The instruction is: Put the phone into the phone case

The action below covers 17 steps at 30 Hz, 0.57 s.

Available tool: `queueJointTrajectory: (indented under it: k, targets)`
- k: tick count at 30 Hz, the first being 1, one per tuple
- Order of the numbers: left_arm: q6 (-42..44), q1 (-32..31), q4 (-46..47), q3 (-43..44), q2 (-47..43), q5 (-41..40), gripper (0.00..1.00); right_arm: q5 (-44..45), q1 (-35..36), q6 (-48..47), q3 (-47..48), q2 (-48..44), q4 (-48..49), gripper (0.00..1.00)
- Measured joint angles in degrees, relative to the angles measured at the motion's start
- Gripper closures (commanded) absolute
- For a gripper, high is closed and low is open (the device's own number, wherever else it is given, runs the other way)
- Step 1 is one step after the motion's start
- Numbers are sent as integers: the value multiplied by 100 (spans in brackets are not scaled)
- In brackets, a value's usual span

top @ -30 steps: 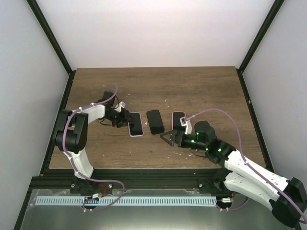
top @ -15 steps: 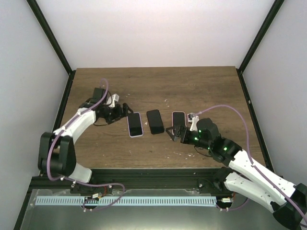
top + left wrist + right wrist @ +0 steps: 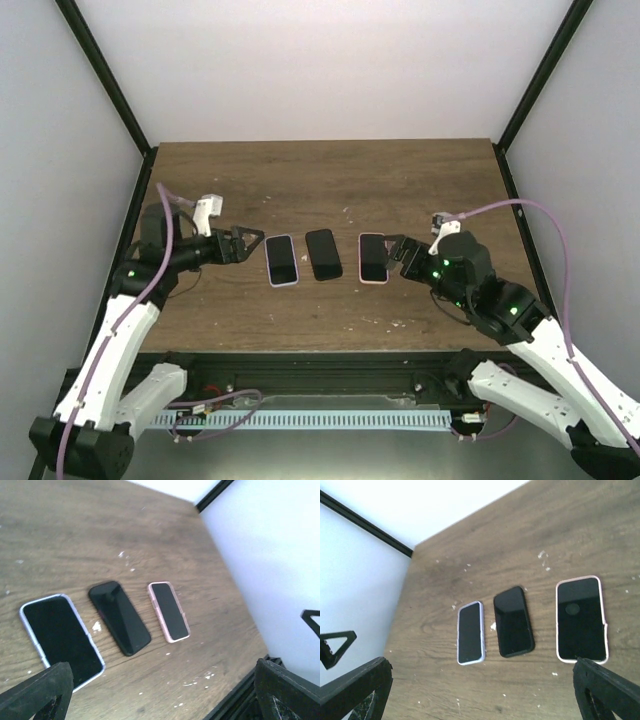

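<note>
Three phones lie side by side in mid-table. A dark-screened one in a lavender case (image 3: pixel 282 260) is on the left, a plain black one (image 3: pixel 323 254) in the middle, and a dark-screened one in a pink case (image 3: pixel 373 257) on the right. My left gripper (image 3: pixel 245 243) is open and empty, just left of the lavender one and above the table. My right gripper (image 3: pixel 400 250) is open and empty, just right of the pink one. The left wrist view shows lavender (image 3: pixel 61 637), black (image 3: pixel 119 617) and pink (image 3: pixel 168 611). The right wrist view shows lavender (image 3: pixel 471 632), black (image 3: pixel 513 621) and pink (image 3: pixel 581 618).
The wooden table (image 3: pixel 330 190) has white specks near the phones. Black frame posts stand at the back corners, with white walls on three sides. A black rail (image 3: pixel 320 360) runs along the near edge.
Both arms have drawn back from the phones: the left gripper moved left off the lavender-cased phone, the right gripper moved right past the pink-cased one. The phones have not moved.
</note>
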Motion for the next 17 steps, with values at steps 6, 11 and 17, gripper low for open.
queueJointTrajectory:
  k: [6, 11, 17]
  targets:
    - [-190, 0, 66, 0, -796, 417, 0, 44, 0, -256, 339, -175, -81, 0]
    - [-411, 0, 98, -9, -870, 774, 0, 61, 0, -363, 387, -282, -173, 0]
    - [-686, 0, 310, -306, -1029, 1084, 0, 57, 0, -354, 341, -509, -188, 0]
